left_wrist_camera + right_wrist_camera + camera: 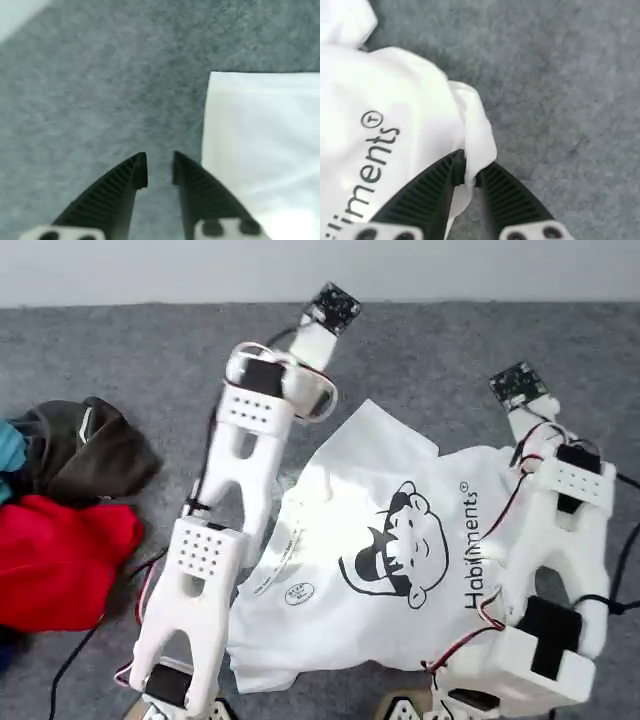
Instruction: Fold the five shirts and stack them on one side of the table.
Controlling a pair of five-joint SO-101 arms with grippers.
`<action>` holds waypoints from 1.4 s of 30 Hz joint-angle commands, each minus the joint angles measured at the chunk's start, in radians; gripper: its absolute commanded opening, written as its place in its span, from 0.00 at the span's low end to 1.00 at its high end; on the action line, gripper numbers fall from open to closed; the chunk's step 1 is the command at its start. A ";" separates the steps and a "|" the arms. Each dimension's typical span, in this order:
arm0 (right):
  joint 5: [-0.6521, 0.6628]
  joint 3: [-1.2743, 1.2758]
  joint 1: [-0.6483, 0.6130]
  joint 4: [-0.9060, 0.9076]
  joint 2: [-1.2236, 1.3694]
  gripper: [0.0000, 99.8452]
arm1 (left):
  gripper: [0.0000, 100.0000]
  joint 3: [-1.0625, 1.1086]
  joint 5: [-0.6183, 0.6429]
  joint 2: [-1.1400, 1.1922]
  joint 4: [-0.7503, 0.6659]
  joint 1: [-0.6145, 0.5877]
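White shirt (330,625), one, pinched in right hand (472,169); left hand (159,167) slightly parted, empty.

White shirt (380,560) spread mid-table between my left arm (215,570) and right arm (555,540), red shirt (60,555) and dark shirt (90,445) heaped at the table's (450,350) left edge

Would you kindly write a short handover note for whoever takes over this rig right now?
The left end effector is open and empty, over the bare table beside an edge of the white shirt.
The right end effector is shut on a fold at that shirt's edge, near the lettering.
The white shirt lies spread and wrinkled between the arms. A dark shirt, a red shirt and some teal cloth lie bunched at the table's side.
Done: nothing looks folded or stacked.
Left: fold the white one, then the rest, and stack them.
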 commanded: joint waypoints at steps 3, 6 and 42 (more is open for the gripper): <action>-0.015 0.026 0.015 -0.022 -0.005 0.01 | 0.15 -0.005 0.078 0.074 -0.028 0.046; -0.015 0.029 0.016 -0.022 -0.005 0.01 | 0.16 -0.007 0.078 0.127 -0.026 0.055; -0.014 0.023 0.013 -0.022 -0.039 0.01 | 0.01 0.532 -0.060 -0.172 0.308 0.040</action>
